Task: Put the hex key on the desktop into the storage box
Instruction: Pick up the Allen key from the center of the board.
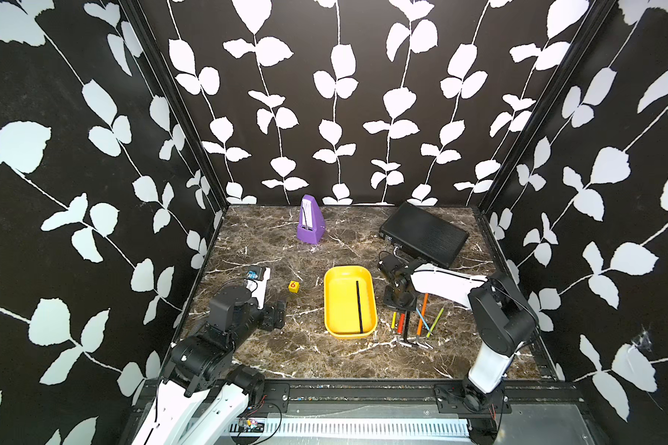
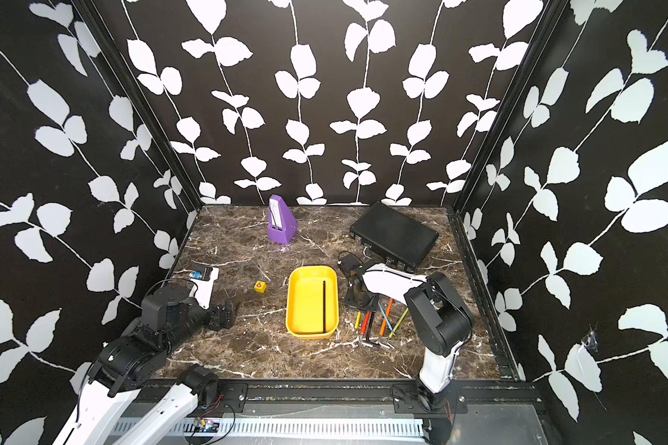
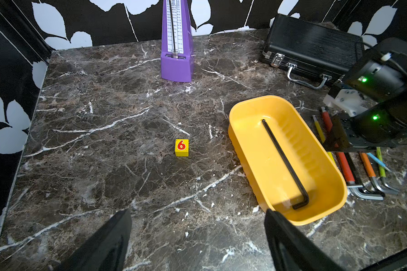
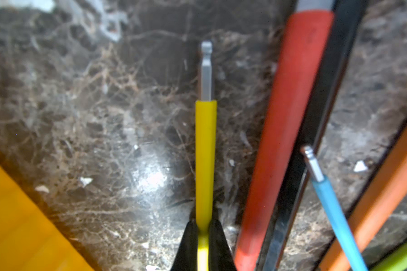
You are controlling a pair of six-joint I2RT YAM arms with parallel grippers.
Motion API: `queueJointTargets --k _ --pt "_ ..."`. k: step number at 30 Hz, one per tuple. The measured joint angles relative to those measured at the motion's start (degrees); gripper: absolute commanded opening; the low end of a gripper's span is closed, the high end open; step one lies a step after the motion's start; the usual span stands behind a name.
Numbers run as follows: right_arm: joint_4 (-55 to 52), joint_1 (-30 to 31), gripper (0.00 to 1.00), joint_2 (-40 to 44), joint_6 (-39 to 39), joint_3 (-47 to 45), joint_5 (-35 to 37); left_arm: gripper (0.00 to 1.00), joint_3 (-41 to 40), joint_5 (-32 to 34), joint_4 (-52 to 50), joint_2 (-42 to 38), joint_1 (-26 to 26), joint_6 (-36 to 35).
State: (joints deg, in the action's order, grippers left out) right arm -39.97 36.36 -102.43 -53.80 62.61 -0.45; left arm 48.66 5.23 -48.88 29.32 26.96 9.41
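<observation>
Yellow hex key (image 4: 205, 152) beside storage box (image 1: 329, 308): right hand (image 4: 203, 234) clenches it, left hand (image 3: 197, 211) released.

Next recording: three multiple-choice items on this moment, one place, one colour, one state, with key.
1. The black hex key lies: A in the storage box; B on the black case; C by the metronome.
2. The sleeved hex key in the right end effector is: A red; B yellow; C blue.
3. The left end effector is: A open, empty; B shut on a key; C unseen.
Key: 1 A, it rests on the box floor. 2 B, yellow shows in its grip. 3 A, its fingers stand apart over the desktop.
</observation>
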Motion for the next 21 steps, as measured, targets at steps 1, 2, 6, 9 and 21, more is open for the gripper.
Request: queueJointTargets --k 1,2,6,9,21 --pt "-0.09 0.00 0.00 0.00 0.04 0.04 0.02 0.89 0.00 0.00 0.00 0.00 0.00 0.00" --pt "-0.15 0.00 0.00 0.00 0.11 0.09 0.02 0.89 0.00 0.00 0.00 0.02 0.00 0.00" --pt "-0.85 0.02 0.00 0.00 0.72 0.52 0.31 0.89 -0.02 -0.07 0.02 0.26 0.00 0.00" --pt "-2.05 0.00 0.00 0.02 1.86 1.11 1.44 0.88 -0.02 -0.26 0.02 0.55 0.00 -0.02" --pt "-10.43 0.46 0.00 7.61 7.58 13.25 5.22 0.87 -0.92 -9.03 2.47 -0.90 0.00 -0.96"
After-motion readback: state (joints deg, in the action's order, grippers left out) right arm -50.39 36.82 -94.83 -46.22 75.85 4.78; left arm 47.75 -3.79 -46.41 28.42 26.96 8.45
